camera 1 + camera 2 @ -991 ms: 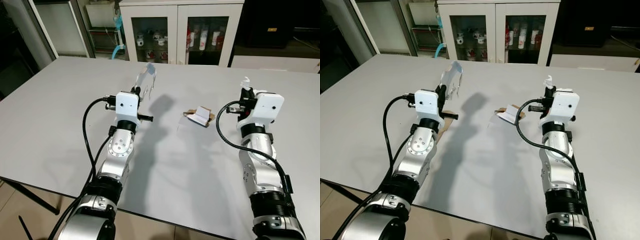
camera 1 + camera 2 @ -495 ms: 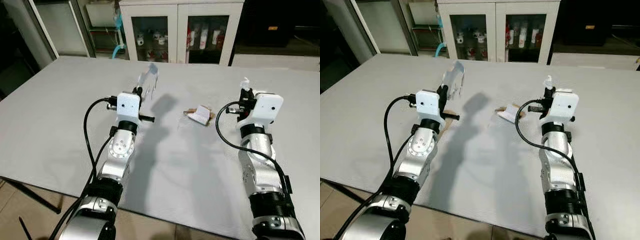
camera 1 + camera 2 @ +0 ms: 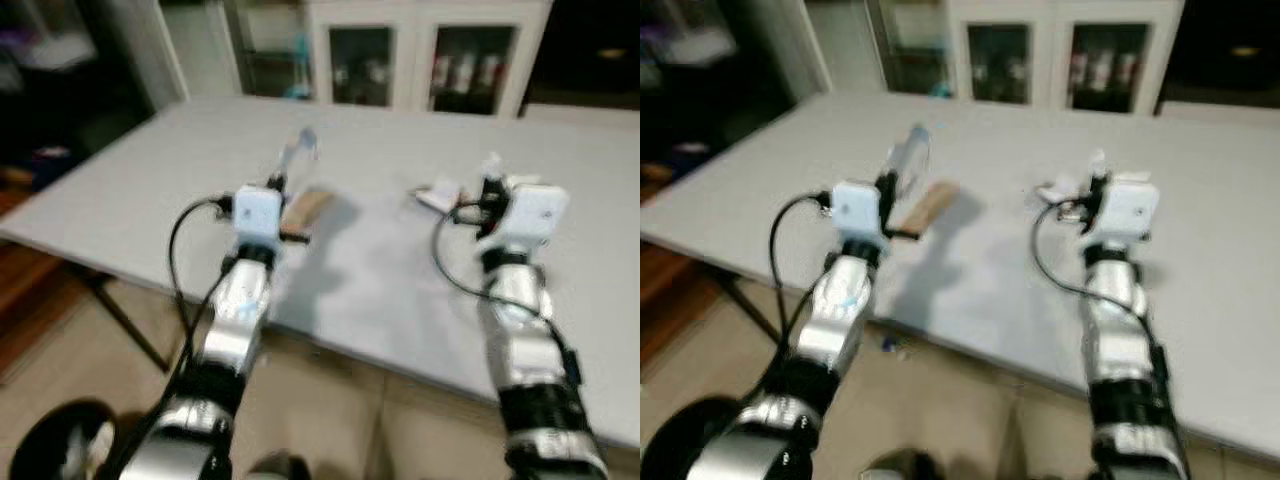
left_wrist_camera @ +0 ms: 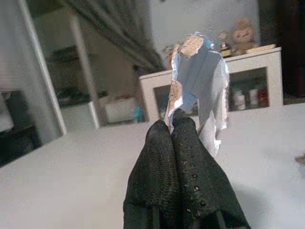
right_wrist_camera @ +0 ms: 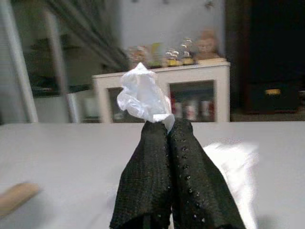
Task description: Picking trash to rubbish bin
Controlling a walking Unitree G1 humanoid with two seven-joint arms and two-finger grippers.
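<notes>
left gripper (image 4: 172, 125) pinching foil wrapper (image 4: 198, 86), right gripper (image 5: 167, 128) pinching crumpled plastic (image 5: 141, 98)

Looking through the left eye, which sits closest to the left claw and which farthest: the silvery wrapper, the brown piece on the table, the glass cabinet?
1. Silvery wrapper, pinched in the left claw.
2. Brown piece, on the table beside that claw.
3. Glass cabinet, beyond the table's far edge.

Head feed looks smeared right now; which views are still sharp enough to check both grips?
Both eye views are motion-blurred, cabinet and table edges smeared. Left wrist view is fairly sharp: left gripper shut on a silvery wrapper. Right wrist view: right gripper shut on crumpled white plastic, background soft.
</notes>
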